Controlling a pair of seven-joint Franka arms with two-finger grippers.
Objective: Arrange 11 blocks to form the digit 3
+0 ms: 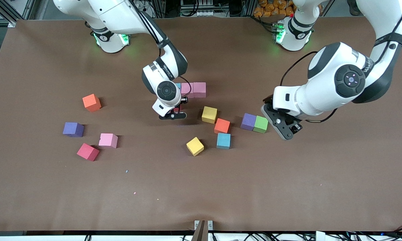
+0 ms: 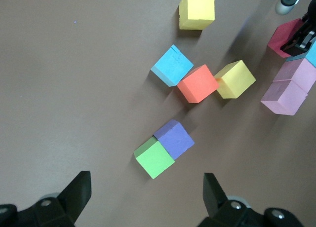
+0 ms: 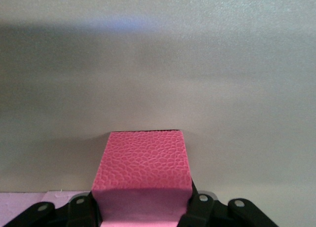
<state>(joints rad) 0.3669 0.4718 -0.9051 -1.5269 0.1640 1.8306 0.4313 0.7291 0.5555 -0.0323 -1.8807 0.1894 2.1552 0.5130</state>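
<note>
While right gripper (image 1: pixel 174 112) jaws clamp half-hidden red block (image 3: pixel 143 180), left gripper (image 2: pixel 145 192) jaws wide.

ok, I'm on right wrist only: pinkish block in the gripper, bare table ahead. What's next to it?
Observer: The right gripper holds the red block right beside a light blue block that ends a row with two pink blocks.
Operator: Where's the left arm?
Observer: The left gripper hangs open over the table beside the green cube, which touches a purple block.
</note>
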